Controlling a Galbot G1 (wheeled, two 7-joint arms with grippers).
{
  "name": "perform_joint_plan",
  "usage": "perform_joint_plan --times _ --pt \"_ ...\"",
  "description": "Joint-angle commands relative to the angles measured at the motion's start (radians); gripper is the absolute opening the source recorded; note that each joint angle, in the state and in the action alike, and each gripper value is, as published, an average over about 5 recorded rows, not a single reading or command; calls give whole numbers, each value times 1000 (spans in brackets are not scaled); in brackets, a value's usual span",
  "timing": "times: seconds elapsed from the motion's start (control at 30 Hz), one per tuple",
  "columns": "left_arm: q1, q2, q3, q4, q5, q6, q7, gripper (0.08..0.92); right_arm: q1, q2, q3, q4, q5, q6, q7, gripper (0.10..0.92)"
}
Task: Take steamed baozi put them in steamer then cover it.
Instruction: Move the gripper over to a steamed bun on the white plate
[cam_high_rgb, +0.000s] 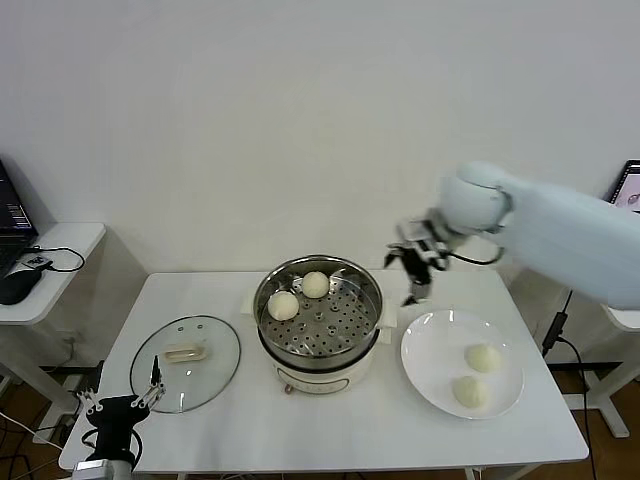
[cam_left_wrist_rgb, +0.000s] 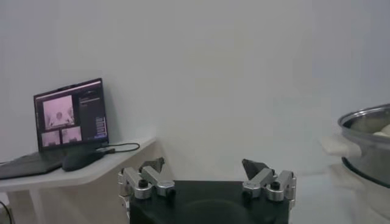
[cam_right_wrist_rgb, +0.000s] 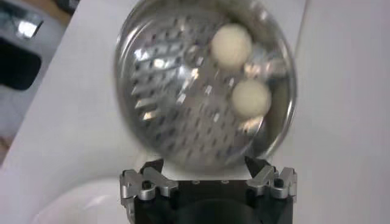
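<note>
The white desk carries everything; the steamer stands at its middle toward the back edge, a shiny perforated basket on a white cooker base, rigid and probably heavy enough to stay put; the plate lies beside it toward the right edge; the cover lies flat near the front left corner, glass with a metal rim, likely slippery and breakable, so the cream handle at its centre is the place to take it; two buns sit inside the steamer at its back left, two more wait on the plate, one nearer the front edge; they look soft and light, so a gentle pinch across the widest part should do, since a hard squeeze would dent the dough; the right hand hangs above the desk between steamer and plate, fingers apart and empty; the left hand is held raised at the front left corner, just beside the cover, fingers apart, holding nothing.
</note>
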Motion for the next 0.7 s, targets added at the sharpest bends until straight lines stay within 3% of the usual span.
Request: perform_joint_plan --times 0.03,0.37,0.7 --pt "3 -6 8 2 9 0 0 823 -259 -280 171 85 -180 107 -39 823" --pt "13 -17 10 1 24 0 0 823 -620 -276 372 78 -287 92 7 822" --pt "16 -21 8 9 28 0 -1 823 -753 -216 441 31 -345 85 27 823"
